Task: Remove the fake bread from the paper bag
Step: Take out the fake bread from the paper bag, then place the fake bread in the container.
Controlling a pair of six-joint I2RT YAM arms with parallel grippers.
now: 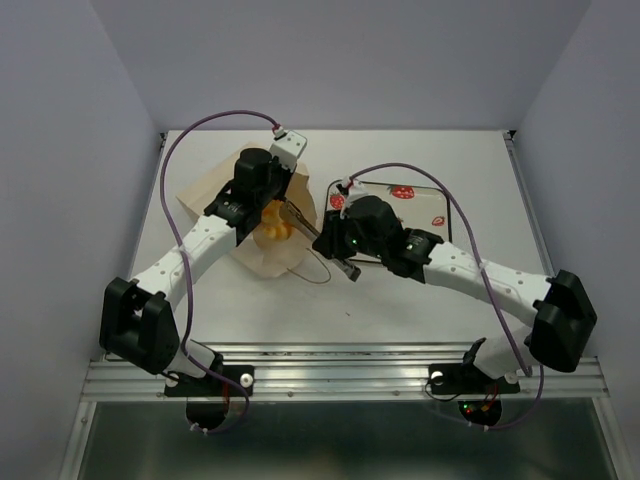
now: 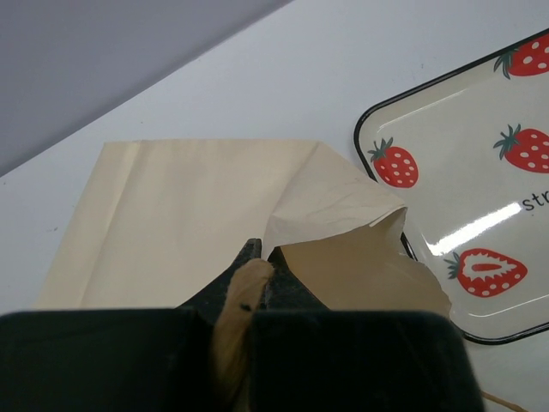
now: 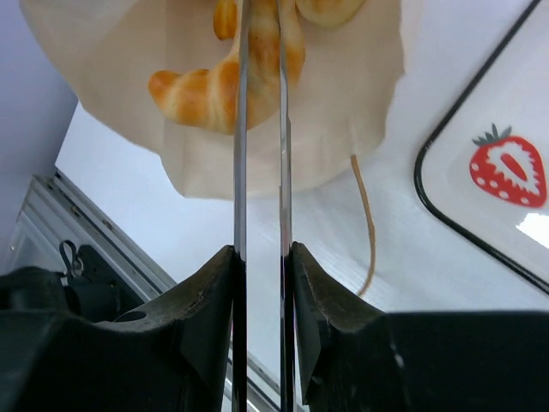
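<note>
**Roll pinched at the bag's mouth**

The only writing is on the strawberry tray: the letters "str", cut off by the edge of the left wrist view.

The paper bag is held up above the table, just left of the tray. Its long axis runs from far left to near right, with the open mouth facing the right arm.

The bread sits in that mouth, orange pieces showing in the right wrist view and only as a yellow patch from above.

The right gripper has its thin fingers drawn close on a roll. The left gripper is clamped on one of the bag's cord handles, seen only in its own view. The other brown cord handle hangs loose.
</note>
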